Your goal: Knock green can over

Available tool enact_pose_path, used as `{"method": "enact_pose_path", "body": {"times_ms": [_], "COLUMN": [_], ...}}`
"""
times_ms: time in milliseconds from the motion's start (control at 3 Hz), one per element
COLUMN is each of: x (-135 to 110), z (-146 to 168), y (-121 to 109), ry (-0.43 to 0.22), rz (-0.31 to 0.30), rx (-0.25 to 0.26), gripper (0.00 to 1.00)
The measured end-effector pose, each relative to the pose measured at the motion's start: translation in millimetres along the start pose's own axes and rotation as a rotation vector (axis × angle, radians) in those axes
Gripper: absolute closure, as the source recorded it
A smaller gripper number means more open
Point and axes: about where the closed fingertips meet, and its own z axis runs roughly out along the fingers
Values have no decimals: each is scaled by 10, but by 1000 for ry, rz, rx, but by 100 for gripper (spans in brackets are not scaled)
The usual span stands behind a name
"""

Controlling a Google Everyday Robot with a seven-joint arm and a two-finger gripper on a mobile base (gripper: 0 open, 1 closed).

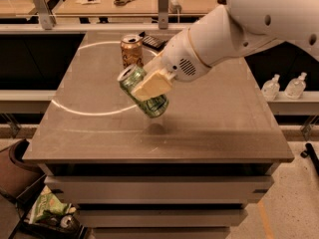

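Note:
The green can (137,86), green with a silver top, is tilted with its top to the upper left and hangs clear above the grey table (209,128). My gripper (153,82) is shut on the green can, its pale fingers (152,86) across the can's side. The white arm reaches in from the upper right. The can's shadow lies on the table just below it.
A gold-brown can (131,50) stands upright behind the green can, near a dark flat object (154,42). A white arc runs across the table's left half. Two clear bottles (284,86) stand on a ledge at the right. A bag with trash (47,213) lies on the floor lower left.

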Motion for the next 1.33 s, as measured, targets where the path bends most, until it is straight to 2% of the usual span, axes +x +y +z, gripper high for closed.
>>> {"method": "enact_pose_path", "body": {"times_ms": [667,1000,1333], "x": [219,343,432], "z": [136,335,597], "y": [145,170,156], "ry": [306,370,374], "rz": [64,82,83], "rx": [29,8,-26], "gripper": [100,100,100]}}
